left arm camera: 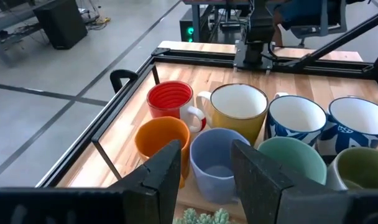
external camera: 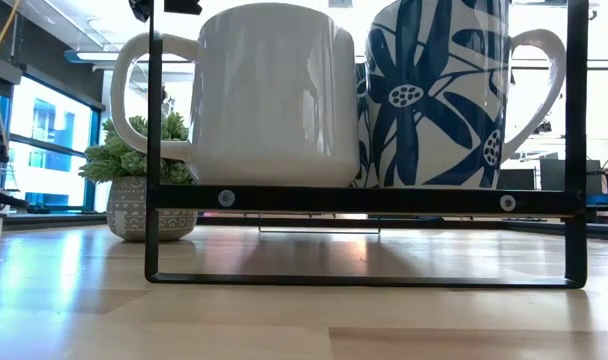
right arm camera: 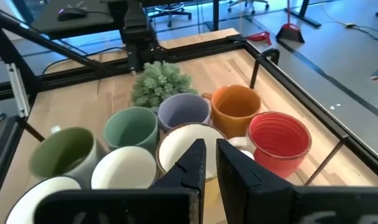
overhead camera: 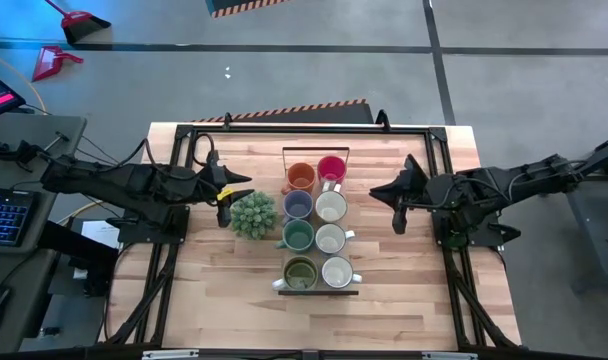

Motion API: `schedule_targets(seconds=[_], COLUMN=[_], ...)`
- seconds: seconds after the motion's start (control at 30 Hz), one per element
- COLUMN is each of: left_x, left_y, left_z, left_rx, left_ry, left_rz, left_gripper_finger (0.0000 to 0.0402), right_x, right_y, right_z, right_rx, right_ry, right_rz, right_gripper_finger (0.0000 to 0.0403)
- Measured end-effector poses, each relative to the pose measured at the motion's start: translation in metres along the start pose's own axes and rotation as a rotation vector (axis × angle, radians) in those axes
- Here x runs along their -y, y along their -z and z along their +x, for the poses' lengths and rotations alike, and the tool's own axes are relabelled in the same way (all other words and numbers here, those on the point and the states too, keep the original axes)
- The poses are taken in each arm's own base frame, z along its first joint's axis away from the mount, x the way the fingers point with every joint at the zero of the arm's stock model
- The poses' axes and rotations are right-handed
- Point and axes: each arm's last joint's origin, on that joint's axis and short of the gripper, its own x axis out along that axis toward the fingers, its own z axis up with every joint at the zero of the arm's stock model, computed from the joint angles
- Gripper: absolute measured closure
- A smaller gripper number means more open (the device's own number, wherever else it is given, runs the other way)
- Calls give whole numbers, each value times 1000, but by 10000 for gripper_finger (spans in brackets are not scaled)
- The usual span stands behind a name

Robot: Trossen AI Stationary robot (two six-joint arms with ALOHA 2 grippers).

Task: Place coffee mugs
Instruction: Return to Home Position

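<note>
Draw both arms straight back from the mugs (overhead camera: 299, 235): left gripper (left arm camera: 206, 155) apart, skirting the plant (overhead camera: 252, 215); right gripper (right arm camera: 211, 152) nearly together, both empty

Potted plant (overhead camera: 252, 214) beside black rack (external camera: 364, 199)

Logged centre of light wooden plank tabletop (overhead camera: 409, 290) as blocked by black metal wire rack (overhead camera: 315, 291), packed two abreast with eight round handled ceramic mugs (overhead camera: 330, 207), set too close to pass between. Noted spiky green potted plant (overhead camera: 252, 214) just beside rack's left side, left gripper (left arm camera: 206, 152) near it. Found bare wood between rack and right gripper (right arm camera: 211, 149), also beyond rack's end away from black frame rail (overhead camera: 314, 127).
</note>
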Motion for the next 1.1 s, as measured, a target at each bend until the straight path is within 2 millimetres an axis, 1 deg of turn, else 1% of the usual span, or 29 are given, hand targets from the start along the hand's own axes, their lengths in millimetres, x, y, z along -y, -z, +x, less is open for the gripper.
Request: schedule_targets(seconds=[1.1], left_x=[0], left_y=[0], left_z=[0], left_rx=[-2], left_ry=[1], left_rz=[1], left_gripper_finger=[271], right_x=[0], right_y=[0], right_z=[0], right_rx=[-4], right_ry=[-13], right_rz=[-8], right_gripper_finger=[379])
